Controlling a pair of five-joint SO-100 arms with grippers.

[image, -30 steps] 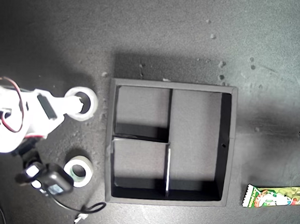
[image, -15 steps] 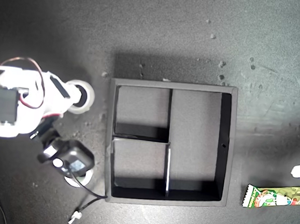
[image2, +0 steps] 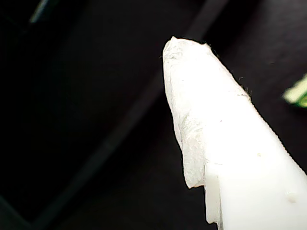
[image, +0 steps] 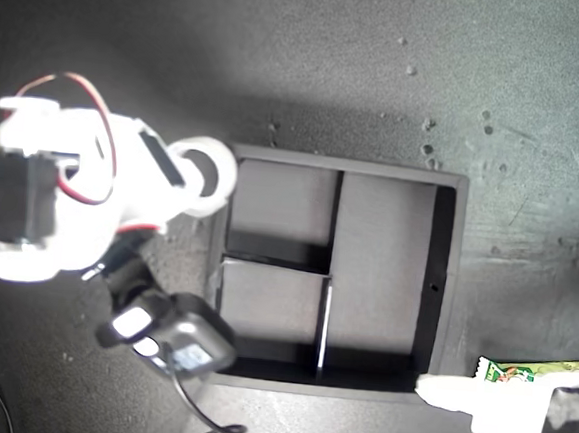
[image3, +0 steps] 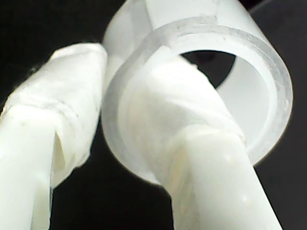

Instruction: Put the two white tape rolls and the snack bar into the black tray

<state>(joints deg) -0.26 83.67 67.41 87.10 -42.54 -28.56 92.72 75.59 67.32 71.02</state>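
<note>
White tape roll (image: 204, 175) is pinched through its wall by my second gripper (image3: 112, 120), one finger inside the ring, at the black tray's (image: 443, 279) 10 o'clock corner in the exterior view. Snack bar (image: 518, 371) lies at 4 o'clock; its print is unreadable. Whether my first gripper (image: 436, 389) is parted, I cannot tell.

All three compartments of the black tray (image: 440, 289) lay open from above, though my second gripper (image: 215, 183) with a white tape roll (image: 204, 175) overhung its ten o'clock corner and my first gripper (image: 431, 388) crowded its five o'clock corner.
</note>
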